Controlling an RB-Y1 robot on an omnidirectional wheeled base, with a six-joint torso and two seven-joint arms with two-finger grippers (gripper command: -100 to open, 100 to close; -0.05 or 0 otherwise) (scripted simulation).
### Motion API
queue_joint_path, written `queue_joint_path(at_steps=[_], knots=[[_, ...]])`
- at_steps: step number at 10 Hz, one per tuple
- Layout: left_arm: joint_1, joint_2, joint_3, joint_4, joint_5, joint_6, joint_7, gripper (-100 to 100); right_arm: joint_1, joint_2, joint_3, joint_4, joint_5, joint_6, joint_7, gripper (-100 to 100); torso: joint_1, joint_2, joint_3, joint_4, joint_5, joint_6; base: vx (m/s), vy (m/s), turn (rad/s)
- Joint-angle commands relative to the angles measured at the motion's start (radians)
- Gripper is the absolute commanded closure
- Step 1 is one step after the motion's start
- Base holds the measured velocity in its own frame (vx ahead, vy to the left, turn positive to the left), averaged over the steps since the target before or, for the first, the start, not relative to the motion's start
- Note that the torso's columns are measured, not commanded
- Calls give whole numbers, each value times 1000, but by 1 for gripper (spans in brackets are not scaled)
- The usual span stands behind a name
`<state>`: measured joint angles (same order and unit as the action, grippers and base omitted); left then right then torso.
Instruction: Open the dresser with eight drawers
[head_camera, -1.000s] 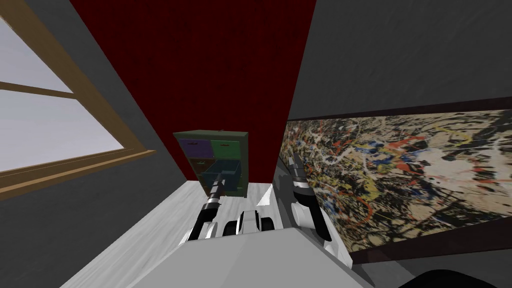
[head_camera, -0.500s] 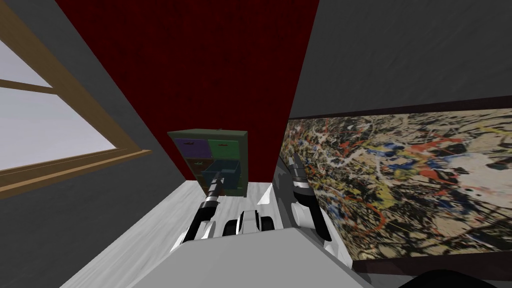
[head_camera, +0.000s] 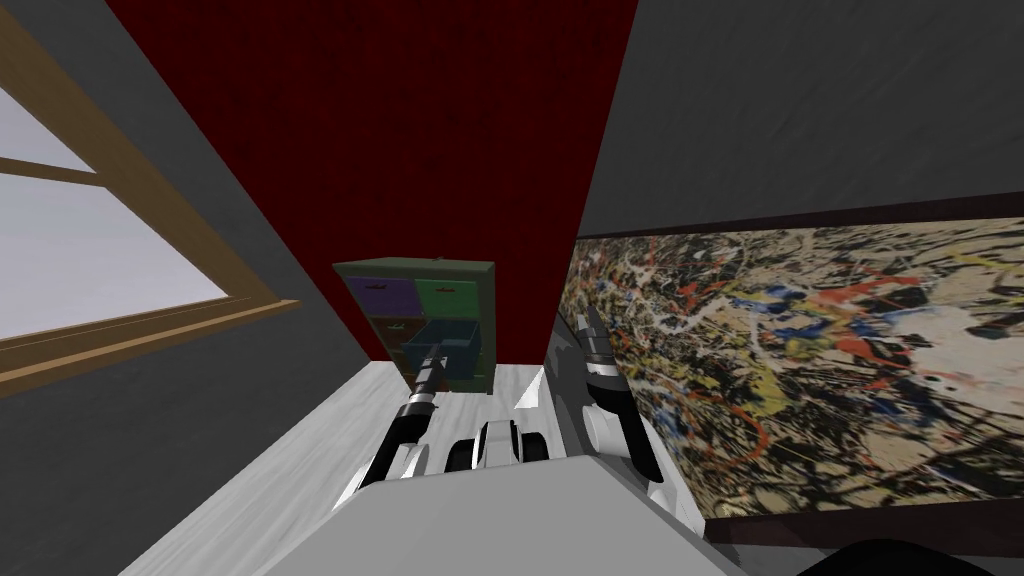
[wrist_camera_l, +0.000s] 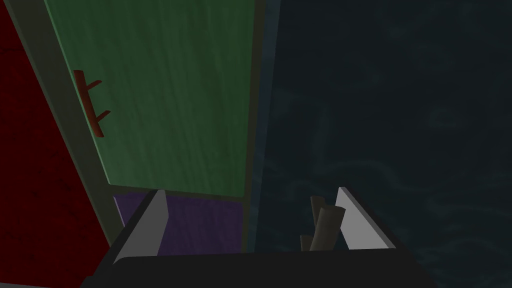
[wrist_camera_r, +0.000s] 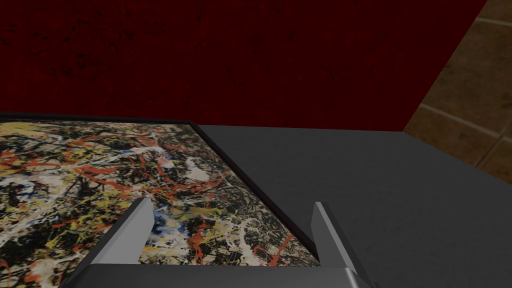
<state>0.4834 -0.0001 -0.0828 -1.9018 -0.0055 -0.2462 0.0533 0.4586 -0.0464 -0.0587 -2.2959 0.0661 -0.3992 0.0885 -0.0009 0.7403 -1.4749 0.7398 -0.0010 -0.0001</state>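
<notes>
A small dresser with a dark green frame stands against the dark red wall, with purple and green drawer fronts in its top row. One blue drawer below them sticks out toward me. My left gripper reaches its front. In the left wrist view my left gripper is open. The drawer's brown handle stands between the fingers, close to one fingertip. The dark blue drawer front is behind it, beside the green drawer and the purple one. My right gripper is open and holds nothing, raised at my right.
A large splatter painting covers the grey wall close on my right. A wood-framed window is on the left wall. Pale floor runs between me and the dresser.
The head view has swung slightly, so the dresser sits a little further left in it. The left arm, the pulled-out drawer and the right arm stand as before.
</notes>
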Motion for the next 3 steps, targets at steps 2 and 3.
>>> queue_joint_path(at_steps=[2, 3], knots=[[1, 0, 0, 1, 0, 1, 0, 0, 0, 0, 0, 0, 0, 0, 0, 0, 0, -1, -1, -1, 0, 0, 0, 0, 0], [1, 0, 0, 2, 0, 2, 0, 0, 0, 0, 0, 0, 0, 0, 0, 0, 0, -2, -1, -1, 1, 0, 0, 0, 0]])
